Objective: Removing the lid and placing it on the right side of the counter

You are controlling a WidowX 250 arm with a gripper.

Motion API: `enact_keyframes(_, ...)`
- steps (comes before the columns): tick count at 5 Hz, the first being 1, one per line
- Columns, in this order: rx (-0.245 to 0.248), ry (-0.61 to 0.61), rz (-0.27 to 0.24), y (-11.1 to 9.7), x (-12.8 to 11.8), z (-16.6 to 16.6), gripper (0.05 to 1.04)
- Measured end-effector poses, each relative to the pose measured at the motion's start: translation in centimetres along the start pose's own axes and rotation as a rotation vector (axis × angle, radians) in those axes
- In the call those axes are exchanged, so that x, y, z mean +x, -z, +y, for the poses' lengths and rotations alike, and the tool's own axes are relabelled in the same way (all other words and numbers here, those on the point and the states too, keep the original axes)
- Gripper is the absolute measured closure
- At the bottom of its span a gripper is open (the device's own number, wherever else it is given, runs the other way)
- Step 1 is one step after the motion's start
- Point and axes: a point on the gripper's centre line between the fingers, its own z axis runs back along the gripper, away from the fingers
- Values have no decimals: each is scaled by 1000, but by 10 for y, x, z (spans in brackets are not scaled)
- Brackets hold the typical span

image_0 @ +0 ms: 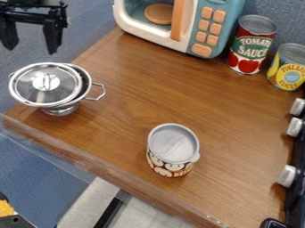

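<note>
Wood-grain bench (232,116), brown, see-through strip along its near edge. Closest to me: capped can (173,144), upright, well apart from the pincer (31,50), nearer me and off to its right as I look. Silver knobs (287,176) sit farther right of the pincer again. Next back, just on my side of the pincer: metal pot (60,110) with the lid (28,89) still to come off, resting a bit off-centre, dark gap toward the capped can. Pincer hangs beyond the pot, fingers apart, nothing between them. Right of it, at the back: toy microwave (205,26), red can (249,46), yellow can (288,69).

Step in hand looks like the approach, ahead of any grasp. Next move calls for lining the pincer up over the lid's knob (46,81), lowering, closing on it, lifting clear of the pot, then carrying right past the capped can.
</note>
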Motion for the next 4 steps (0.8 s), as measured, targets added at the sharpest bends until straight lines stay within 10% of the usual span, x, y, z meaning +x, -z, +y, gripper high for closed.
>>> enact_keyframes(4,-3,54,68,45,-2,-9,134)
